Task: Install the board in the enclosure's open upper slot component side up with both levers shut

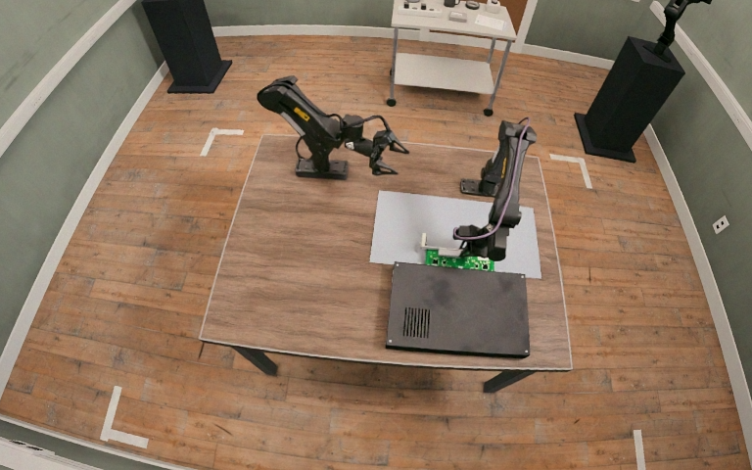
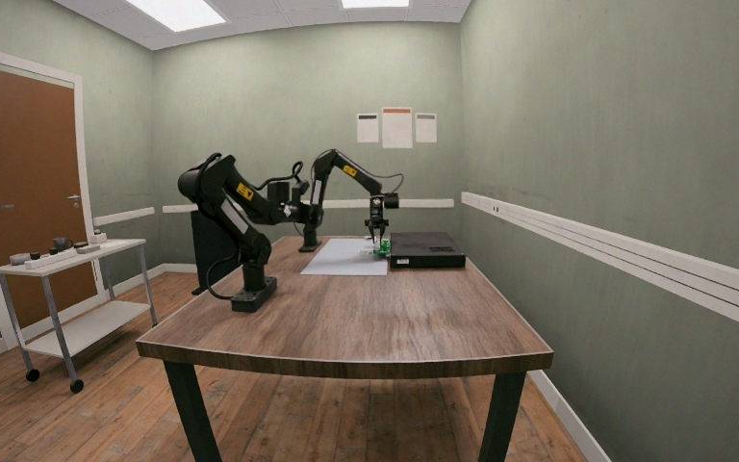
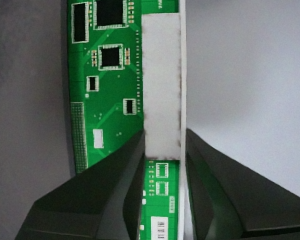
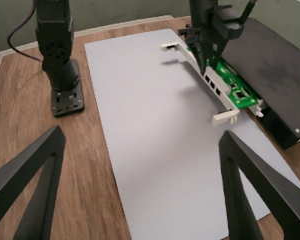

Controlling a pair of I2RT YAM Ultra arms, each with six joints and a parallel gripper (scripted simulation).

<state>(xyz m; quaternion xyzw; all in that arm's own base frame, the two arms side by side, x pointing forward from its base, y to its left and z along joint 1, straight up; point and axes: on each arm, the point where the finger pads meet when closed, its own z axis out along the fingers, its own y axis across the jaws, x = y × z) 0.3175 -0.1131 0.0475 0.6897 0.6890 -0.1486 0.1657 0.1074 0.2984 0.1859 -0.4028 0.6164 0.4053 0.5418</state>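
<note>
The green board [image 1: 458, 261] lies component side up, its far edge in the front of the black enclosure [image 1: 457, 308] and the rest sticking out over the grey mat [image 1: 427, 226]. My left gripper [image 1: 476, 253] is shut on the board's white panel [image 3: 164, 87], fingers on either side of it [image 3: 165, 143]. In the right wrist view a white lever [image 4: 165, 46] and a second lever [image 4: 225, 118] jut from the panel's ends toward the mat. My right gripper [image 1: 392, 157] is open and empty, held above the table far from the board.
The enclosure stands near the table's front right corner [image 2: 426, 248]. The left arm's base [image 4: 65, 96] is bolted beside the mat. A white cart [image 1: 449, 52] and two black pedestals stand on the floor beyond the table.
</note>
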